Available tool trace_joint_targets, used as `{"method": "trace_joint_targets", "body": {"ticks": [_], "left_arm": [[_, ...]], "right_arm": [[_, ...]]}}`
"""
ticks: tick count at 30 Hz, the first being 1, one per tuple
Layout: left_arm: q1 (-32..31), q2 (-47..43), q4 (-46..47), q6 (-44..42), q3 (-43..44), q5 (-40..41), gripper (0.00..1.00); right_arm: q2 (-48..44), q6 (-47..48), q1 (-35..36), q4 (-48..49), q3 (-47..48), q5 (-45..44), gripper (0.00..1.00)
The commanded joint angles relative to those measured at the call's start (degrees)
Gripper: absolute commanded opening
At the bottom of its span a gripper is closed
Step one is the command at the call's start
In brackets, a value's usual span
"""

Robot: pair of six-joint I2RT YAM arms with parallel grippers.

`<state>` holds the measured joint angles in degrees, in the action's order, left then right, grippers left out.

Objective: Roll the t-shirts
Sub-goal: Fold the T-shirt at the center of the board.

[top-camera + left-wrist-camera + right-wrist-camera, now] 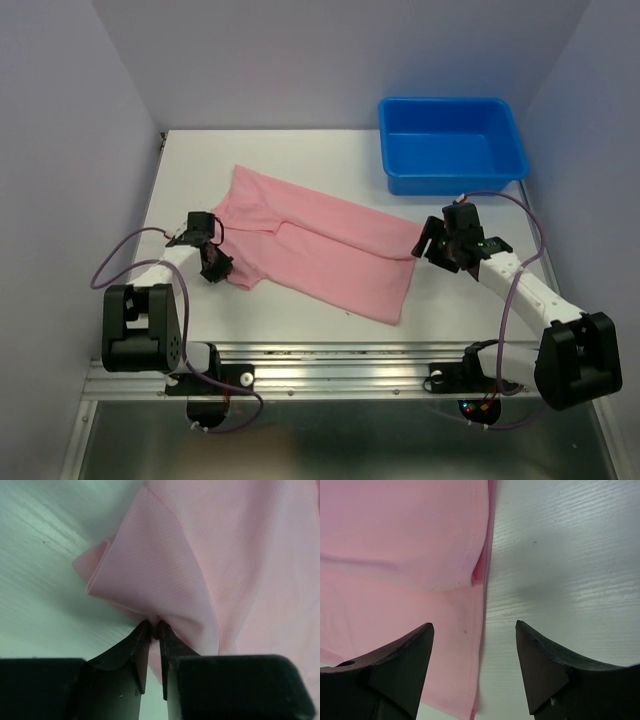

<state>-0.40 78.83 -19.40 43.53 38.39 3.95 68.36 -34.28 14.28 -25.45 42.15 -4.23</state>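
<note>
On the table [190, 160]: you have the t-shirt [320, 250] lying flat between your two arms, a little left of centre.
Long axis: it runs diagonally in the top view, from far left to near right. The t-shirt lies as a folded band, longer than it is wide.
Ends: the stitched hem edge faces your right arm. A flap of fabric sticks out at the near-left end, beside your left arm.
Layers: the right wrist view shows one layer lapped over another at the hem, with a darker pink gap between them.
Left side: your left gripper [155, 627] has its fingers pressed almost together on a pinched fold of that near-left flap, and the fabric puckers up from the tips.
Right side: your right gripper [472, 624] has its jaws spread wide and holds nothing. It hangs over the hem edge, one finger above pink fabric and the other above bare table.
Far right corner: the blue bin [455, 180] sits just behind the t-shirt's right end.
Hard to make out: you cannot pick out a collar in any view, nor tell whether the flap is a sleeve. In the top view the left gripper covers part of the near-left end. Both wrist views cut the fabric off at their borders. The right fingers do not touch the surface.
</note>
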Motion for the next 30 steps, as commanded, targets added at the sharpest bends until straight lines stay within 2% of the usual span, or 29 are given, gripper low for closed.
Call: {"method": "trace_joint_targets", "body": {"ticks": [1,2,3,7,12,19,23,30], "left_arm": [[-0.39,3.79,1.64,0.24,-2.09,1.15,0.17],[-0.47,3.44,1.56,-0.02,-2.09,0.98,0.01],[-0.47,3.00,1.47,-0.11,-2.09,0.89,0.00],[-0.74,-1.38,-1.59,-0.11,-1.57,1.77,0.00],[-1.09,-8.32,-5.03,-0.20,0.10,2.30,0.00],[-1.44,-11.50,-7.93,0.24,2.92,2.03,0.00],[-1.53,-12.47,-7.94,0.42,3.09,2.03,0.00],[-1.62,-13.52,-8.55,0.51,4.32,2.29,0.00]], "right_arm": [[-1.12,-0.08,-0.31,0.76,-0.93,2.02,0.72],[-1.47,0.00,0.91,0.41,-0.93,2.29,0.73],[-1.65,-0.08,1.62,0.14,-0.93,2.38,0.75],[-2.96,-0.70,6.88,-1.26,-1.54,0.64,0.76],[-2.71,-4.21,19.44,-3.37,-3.04,-5.08,0.76],[1.94,-9.92,40.70,-7.59,-0.68,-15.96,0.68],[7.64,-10.63,47.74,-10.84,3.53,-20.55,0.65],[16.62,-12.65,53.56,-13.30,7.33,-25.39,0.63]]}}
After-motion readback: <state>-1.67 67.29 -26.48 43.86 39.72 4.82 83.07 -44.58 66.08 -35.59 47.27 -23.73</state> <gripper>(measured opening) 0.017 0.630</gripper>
